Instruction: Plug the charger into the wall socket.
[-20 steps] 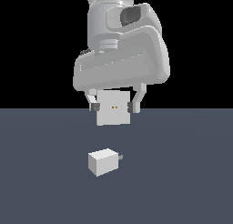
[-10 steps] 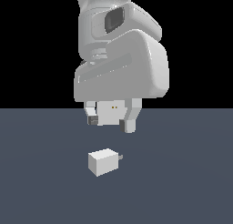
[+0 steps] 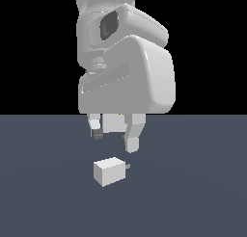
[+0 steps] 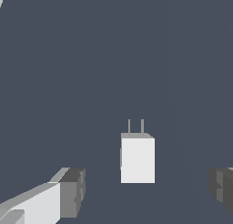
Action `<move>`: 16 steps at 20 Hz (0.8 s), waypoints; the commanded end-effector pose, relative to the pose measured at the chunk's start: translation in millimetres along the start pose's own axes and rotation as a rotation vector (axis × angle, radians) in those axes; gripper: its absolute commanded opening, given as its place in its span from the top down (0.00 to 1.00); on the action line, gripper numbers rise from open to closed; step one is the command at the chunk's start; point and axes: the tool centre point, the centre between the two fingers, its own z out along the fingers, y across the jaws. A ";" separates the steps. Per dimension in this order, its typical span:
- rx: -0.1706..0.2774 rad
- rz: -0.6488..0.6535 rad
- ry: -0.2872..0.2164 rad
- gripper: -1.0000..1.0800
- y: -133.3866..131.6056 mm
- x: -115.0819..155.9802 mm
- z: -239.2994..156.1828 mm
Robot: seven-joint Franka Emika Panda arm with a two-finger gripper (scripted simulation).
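On the dark worktop [image 3: 202, 202] lies the charger [image 3: 109, 171], flat on one side with its two short prongs [image 4: 135, 126] pointing level toward the exterior view's right, so it must be turned to go into the upright plate. Just above it hangs the end effector [image 3: 114, 138], spread wide and gripping nothing, one finger to each side of the block in the wrist view, seemingly lined up to close on its flanks. Only a sliver of the wall socket [image 3: 116, 123] shows behind the fingers
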 end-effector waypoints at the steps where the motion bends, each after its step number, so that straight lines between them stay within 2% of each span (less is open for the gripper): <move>1: 0.000 0.006 0.000 0.04 -0.1 -0.5 0.6; 8: 0.000 0.004 0.000 0.04 -0.1 -0.8 5.1; 16: 0.000 0.005 -0.001 0.04 0.6 -2.1 37.6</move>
